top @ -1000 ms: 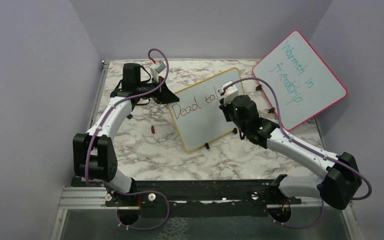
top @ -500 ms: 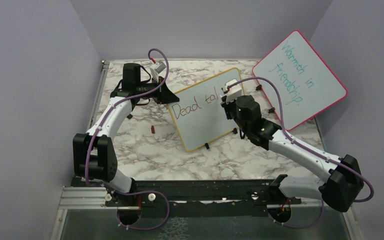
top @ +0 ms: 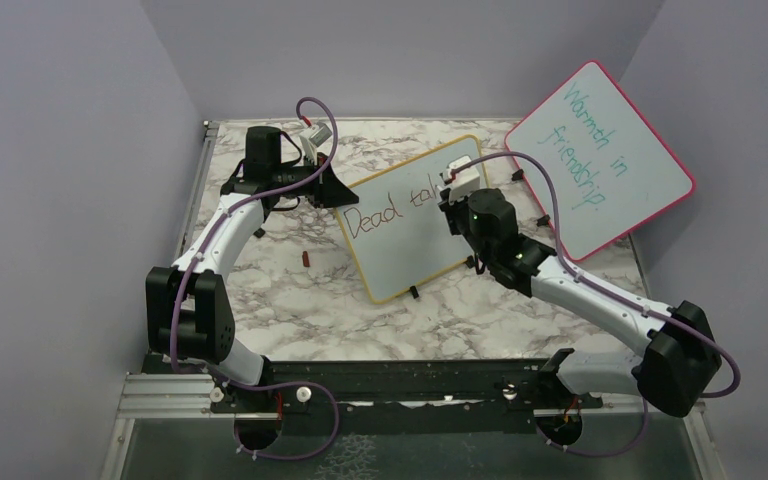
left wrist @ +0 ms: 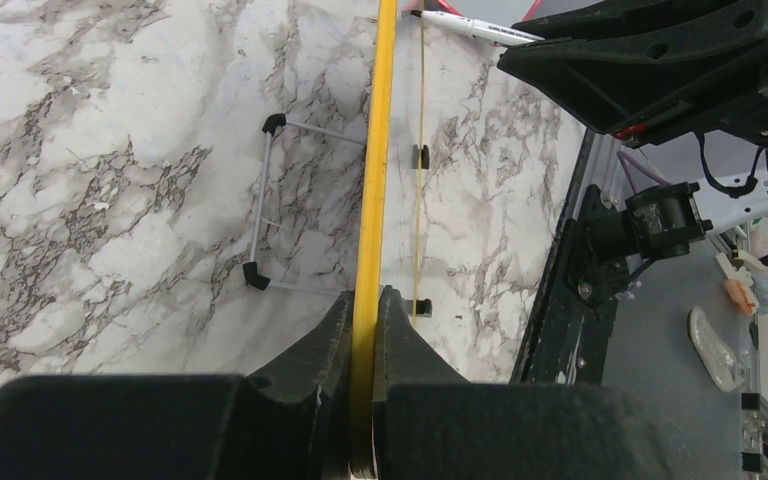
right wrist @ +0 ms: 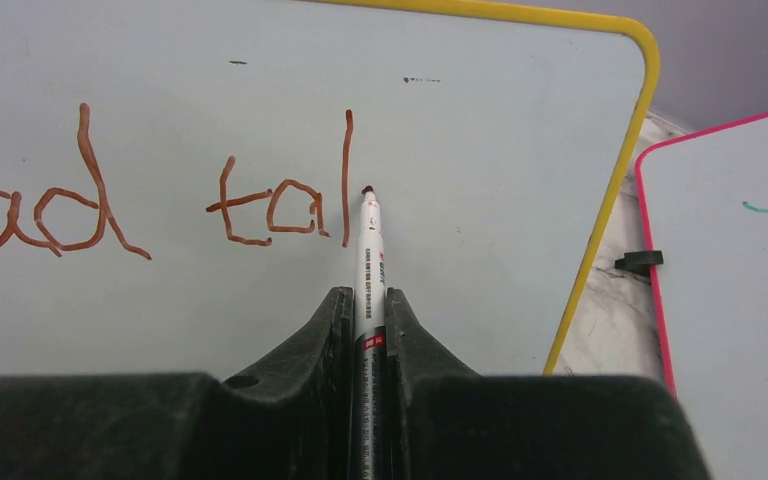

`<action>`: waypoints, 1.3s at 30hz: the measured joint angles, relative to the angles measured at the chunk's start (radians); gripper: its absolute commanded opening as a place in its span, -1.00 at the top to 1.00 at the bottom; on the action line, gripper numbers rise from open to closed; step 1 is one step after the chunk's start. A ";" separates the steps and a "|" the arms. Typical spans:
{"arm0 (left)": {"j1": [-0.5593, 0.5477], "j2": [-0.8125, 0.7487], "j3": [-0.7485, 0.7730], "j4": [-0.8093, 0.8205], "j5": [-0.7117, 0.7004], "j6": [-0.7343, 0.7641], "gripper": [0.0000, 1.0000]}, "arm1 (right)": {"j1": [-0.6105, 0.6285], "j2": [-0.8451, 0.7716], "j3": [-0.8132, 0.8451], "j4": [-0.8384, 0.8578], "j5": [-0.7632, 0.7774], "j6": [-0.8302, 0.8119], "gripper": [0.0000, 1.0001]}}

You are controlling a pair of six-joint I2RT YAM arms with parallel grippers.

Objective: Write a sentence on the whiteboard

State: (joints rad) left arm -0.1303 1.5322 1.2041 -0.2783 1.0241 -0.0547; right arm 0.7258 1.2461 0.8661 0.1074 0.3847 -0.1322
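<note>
- Gripping the yellow-tan frame edge, the left hand [left wrist: 363, 390] is shut tight on the whiteboard [top: 408, 225]; its two dark fingers [left wrist: 310, 350] press the thin rim from both sides, as the left wrist view shows.
- Just ahead of that hand, the board's edge runs straight away from it over the marble counter [top: 290, 290], with a thin wire stand [left wrist: 270, 205] and small black clip feet [left wrist: 420, 157] beside the rim.
- Near the left hand, on the counter toward the arm bases, lies a small red cap-like piece [top: 306, 258], too small to identify.
- The sentence [right wrist: 160, 205] sits on the board between the two hands; the right wrist view shows it in brownish-red strokes reading "ad tal", and the top view shows "Dead tal".
- The right hand [right wrist: 365, 315] is closed on a white marker [right wrist: 370, 275], whose barrel runs out between the fingers; its dark tip rests at the board just to the right of the last upright stroke.
- Beyond and to the right of the right hand stands a pink-framed board [top: 600, 160] with teal handwriting, tilted against the wall.
</note>
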 measured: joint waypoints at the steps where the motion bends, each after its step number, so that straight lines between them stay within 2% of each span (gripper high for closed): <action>1: 0.000 0.000 0.000 0.000 0.000 0.000 1.00 | -0.001 0.001 0.000 0.004 0.000 0.000 0.99; 14: 0.000 0.000 0.000 0.000 0.000 0.000 1.00 | -0.006 0.008 0.000 0.023 0.003 0.000 0.99; 39: 0.000 0.000 0.000 0.000 -0.001 0.000 1.00 | -0.008 -0.009 0.002 -0.050 -0.079 0.010 0.99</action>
State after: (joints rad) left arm -0.1303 1.5326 1.2041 -0.2783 1.0233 -0.0547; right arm 0.7181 1.2369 0.8684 0.0578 0.3058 -0.1219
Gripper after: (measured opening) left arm 0.081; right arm 0.173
